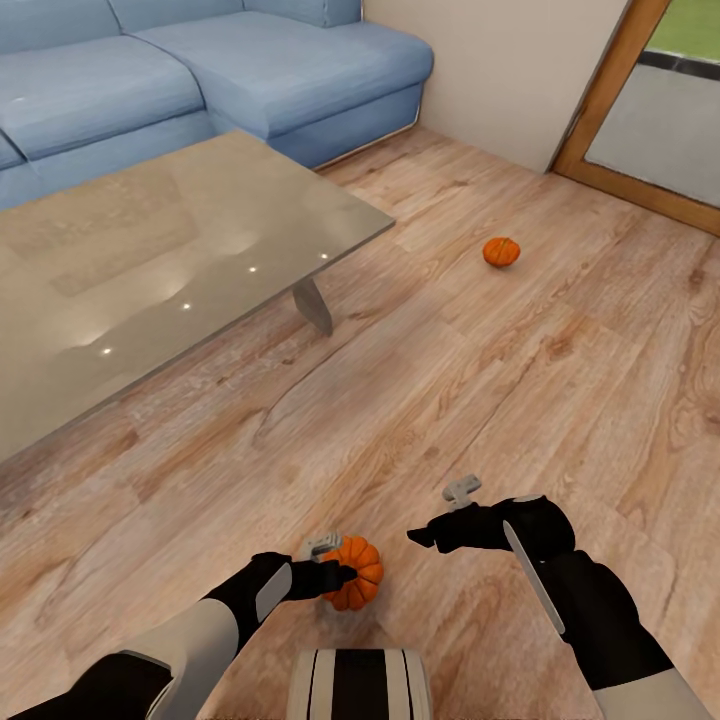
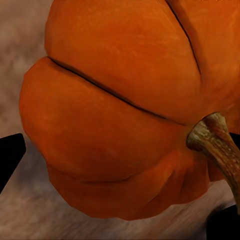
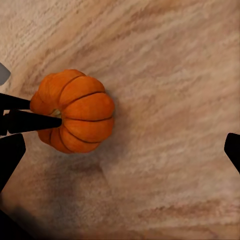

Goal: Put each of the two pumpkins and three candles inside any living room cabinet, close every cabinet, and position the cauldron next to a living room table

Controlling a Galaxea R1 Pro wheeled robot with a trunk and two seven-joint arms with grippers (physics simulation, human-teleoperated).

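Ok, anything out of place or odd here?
Two pumpkins are off the furniture: one held up in the left gripper, tipped with its stem sideways, and another alone on the wood floor farther off near the door frame. Nothing looks spilled or damaged. The glass table looks fine.

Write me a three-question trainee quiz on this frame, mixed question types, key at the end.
1. True or false: the near pumpkin is held in the left gripper.
2. What lies nearer the far pumpkin: A) the sofa, B) the door frame?
3. Fill in: the right gripper holds ____.

Key: 1 true; 2 B; 3 nothing, its fingers are spread over bare floor.
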